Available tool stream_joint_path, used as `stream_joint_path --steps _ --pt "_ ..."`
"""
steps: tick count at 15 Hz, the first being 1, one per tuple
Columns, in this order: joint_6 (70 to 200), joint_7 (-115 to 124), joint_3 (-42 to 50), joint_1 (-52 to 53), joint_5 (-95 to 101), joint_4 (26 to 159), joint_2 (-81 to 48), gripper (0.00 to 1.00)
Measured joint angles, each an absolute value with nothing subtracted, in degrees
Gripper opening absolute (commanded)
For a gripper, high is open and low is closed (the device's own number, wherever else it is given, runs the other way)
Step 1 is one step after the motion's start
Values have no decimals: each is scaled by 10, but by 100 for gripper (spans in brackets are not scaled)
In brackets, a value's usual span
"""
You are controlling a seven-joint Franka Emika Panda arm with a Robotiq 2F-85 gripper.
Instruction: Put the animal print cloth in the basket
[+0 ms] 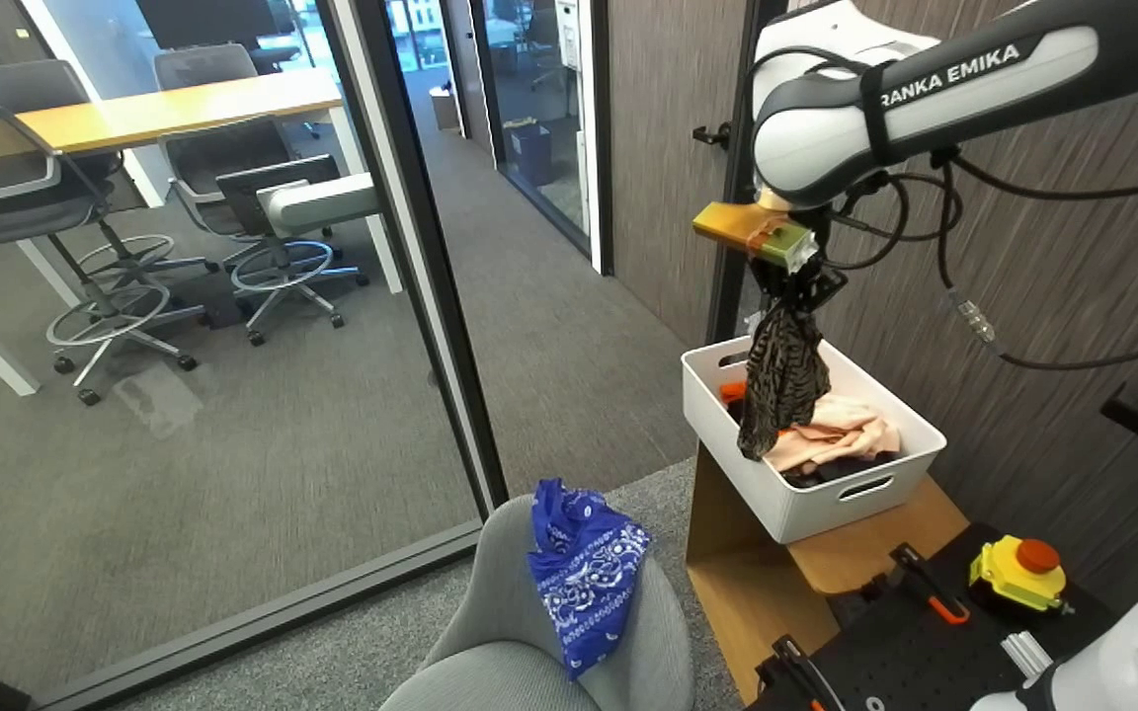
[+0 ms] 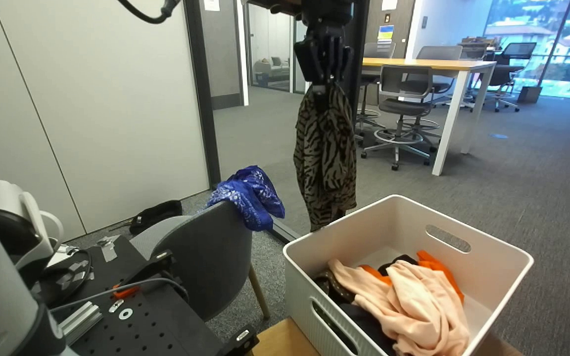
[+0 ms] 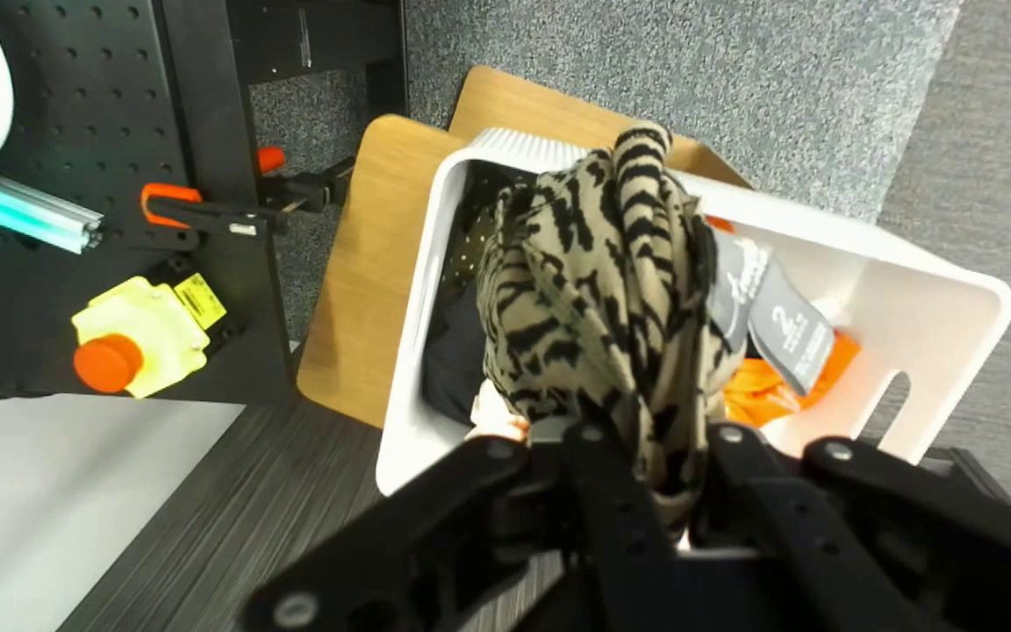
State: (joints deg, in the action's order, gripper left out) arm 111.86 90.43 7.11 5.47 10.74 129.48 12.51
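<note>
The animal print cloth hangs limp in a long bunch below my gripper. It shows in an exterior view and fills the middle of the wrist view. My gripper is shut on its top end; the cloth passes between the fingers. The white basket is below and shows in an exterior view and the wrist view. The cloth's lower end is about level with the basket's rim, by one long wall. I cannot tell whether that end is inside or outside the wall.
Peach, orange and dark cloths lie in the basket. It stands on a wooden stand. A blue patterned cloth drapes over a grey chair. A black perforated board carries a yellow box with a red button.
</note>
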Motion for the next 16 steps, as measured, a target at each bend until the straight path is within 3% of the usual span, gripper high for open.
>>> stream_joint_path --steps 9,16 --pt "1122 873 68 -56 107 1295 73 4" --pt "1169 837 78 -77 57 1300 -28 4"
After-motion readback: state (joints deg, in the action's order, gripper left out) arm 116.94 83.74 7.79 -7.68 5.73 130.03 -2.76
